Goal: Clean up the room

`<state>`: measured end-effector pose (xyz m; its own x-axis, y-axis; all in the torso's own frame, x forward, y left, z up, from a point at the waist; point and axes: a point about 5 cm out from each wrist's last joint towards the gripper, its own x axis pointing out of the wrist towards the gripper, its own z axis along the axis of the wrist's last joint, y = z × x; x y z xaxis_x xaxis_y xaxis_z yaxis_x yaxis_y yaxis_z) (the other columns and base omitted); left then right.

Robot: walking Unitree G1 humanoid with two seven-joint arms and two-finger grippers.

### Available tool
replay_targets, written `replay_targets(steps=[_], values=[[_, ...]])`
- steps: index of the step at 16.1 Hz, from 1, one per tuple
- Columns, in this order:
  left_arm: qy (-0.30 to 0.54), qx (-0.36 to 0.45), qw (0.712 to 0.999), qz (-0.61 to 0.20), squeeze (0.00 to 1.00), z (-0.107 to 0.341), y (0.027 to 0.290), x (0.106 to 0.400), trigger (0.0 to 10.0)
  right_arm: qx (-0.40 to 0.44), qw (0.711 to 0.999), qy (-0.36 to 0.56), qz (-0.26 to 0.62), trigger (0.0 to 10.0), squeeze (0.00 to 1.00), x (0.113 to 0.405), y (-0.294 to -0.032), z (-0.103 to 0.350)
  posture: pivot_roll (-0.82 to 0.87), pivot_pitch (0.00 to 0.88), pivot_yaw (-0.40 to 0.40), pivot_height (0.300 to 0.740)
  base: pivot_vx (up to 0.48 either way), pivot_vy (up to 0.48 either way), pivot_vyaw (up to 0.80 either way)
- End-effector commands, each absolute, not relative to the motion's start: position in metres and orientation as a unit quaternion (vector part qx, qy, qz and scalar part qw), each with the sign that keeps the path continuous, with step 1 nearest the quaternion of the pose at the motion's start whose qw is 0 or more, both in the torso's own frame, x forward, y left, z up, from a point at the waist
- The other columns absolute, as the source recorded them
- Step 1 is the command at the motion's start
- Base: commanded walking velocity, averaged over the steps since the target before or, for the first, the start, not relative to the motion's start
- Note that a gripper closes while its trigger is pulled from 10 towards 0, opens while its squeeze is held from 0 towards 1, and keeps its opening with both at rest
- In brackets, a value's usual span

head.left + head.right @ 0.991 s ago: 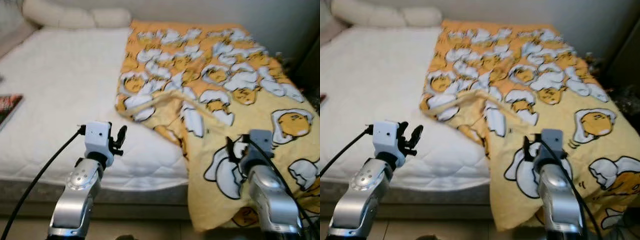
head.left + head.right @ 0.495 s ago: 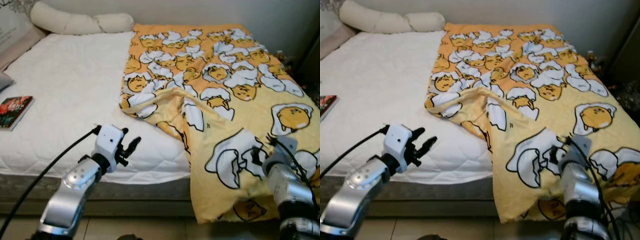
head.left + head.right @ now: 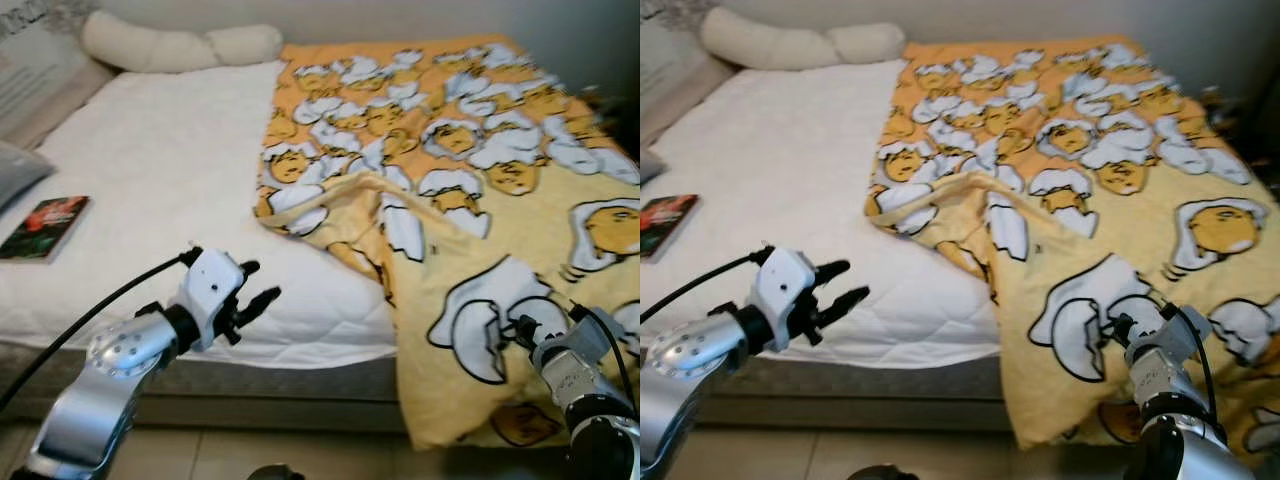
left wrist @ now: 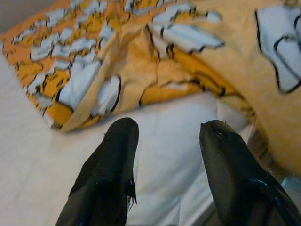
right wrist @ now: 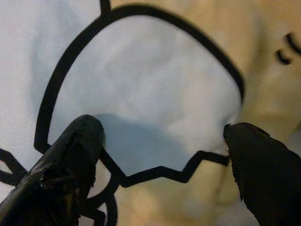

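Note:
A yellow blanket (image 3: 480,170) printed with cartoon eggs covers the right half of the bed and hangs over its front edge; one corner is folded back near the middle (image 3: 350,195). My left gripper (image 3: 255,285) is open and hovers at the front edge of the white mattress (image 3: 150,170), left of the blanket. In the left wrist view its fingers (image 4: 117,155) point across the bare mattress at the blanket's folded edge (image 4: 94,89). My right gripper (image 3: 1122,327) is open, low at the hanging part of the blanket, with the fabric (image 5: 155,103) very close in front of its fingers.
A book (image 3: 45,228) lies on the mattress near the left edge. Long white pillows (image 3: 180,45) rest at the head of the bed by the wall. A grey cushion (image 3: 15,170) lies at far left. The bed's grey base (image 3: 250,385) and tiled floor are below.
The camera has shifted, so the bed sits differently in the picture. My right arm has dropped lower against the hanging blanket. My left gripper has turned to point more to the right, its fingers still open.

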<state>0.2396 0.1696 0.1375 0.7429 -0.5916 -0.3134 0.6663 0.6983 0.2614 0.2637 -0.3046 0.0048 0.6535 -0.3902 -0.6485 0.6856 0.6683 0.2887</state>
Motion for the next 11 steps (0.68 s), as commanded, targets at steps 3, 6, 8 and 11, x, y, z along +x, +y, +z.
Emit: replay_targets(steps=[3,6,8,11], values=[[0.072,0.203,0.918,-0.332,0.00,0.162,0.175,0.233,10.0,0.299,0.861,0.231,-0.341,10.0,0.00,0.261,-0.317,0.009,0.22,0.041,0.158,0.740,0.000,0.000,0.00],[0.054,0.200,0.925,-0.317,0.00,0.171,0.171,0.226,10.0,0.319,0.852,0.201,-0.365,10.0,0.00,0.255,-0.330,0.013,0.23,0.073,0.154,0.740,0.000,0.000,0.00],[0.059,0.203,0.923,-0.322,0.00,0.169,0.169,0.223,10.0,0.323,0.845,0.195,-0.380,10.0,0.00,0.251,-0.333,0.012,0.23,0.084,0.151,0.740,0.000,0.000,0.00],[0.066,0.199,0.922,-0.324,0.00,0.168,0.163,0.214,10.0,0.333,0.836,0.186,-0.395,10.0,0.00,0.247,-0.335,0.009,0.24,0.085,0.132,0.740,0.000,0.000,0.00]])
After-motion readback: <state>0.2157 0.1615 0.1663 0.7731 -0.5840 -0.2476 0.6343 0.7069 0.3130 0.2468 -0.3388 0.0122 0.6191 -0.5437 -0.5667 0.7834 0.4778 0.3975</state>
